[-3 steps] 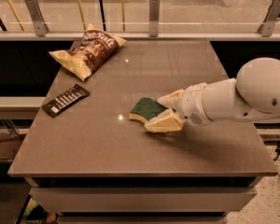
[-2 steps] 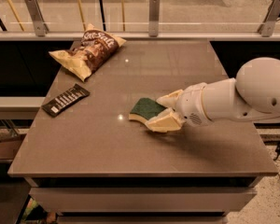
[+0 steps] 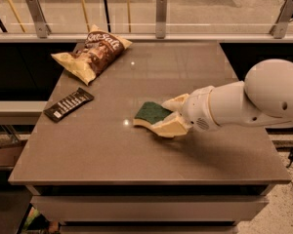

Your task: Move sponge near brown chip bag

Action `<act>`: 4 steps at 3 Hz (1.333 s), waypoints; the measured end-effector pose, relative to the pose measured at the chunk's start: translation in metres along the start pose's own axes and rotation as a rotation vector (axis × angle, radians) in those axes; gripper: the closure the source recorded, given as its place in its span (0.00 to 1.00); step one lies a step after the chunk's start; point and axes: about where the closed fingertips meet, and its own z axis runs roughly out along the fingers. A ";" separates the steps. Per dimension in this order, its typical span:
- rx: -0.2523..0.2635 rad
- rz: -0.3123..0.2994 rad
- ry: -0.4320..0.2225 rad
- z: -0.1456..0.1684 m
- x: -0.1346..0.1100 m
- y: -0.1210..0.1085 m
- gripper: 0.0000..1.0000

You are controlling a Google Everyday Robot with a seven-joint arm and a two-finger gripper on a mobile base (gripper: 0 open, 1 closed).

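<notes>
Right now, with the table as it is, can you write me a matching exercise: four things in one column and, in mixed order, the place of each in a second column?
Things
1. sponge
2. chip bag
3. dark wrapped bar
4. tool

Places
A. far left corner of the table
B. reaching in from the right side, closed on the sponge
C. near the left edge, closer to the camera than the chip bag
D. about the middle of the table, in the tool's grip

Pairs: 1-D, 2-A, 3-C, 4-B
</notes>
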 end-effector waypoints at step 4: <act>0.074 -0.084 0.171 -0.025 -0.065 -0.043 1.00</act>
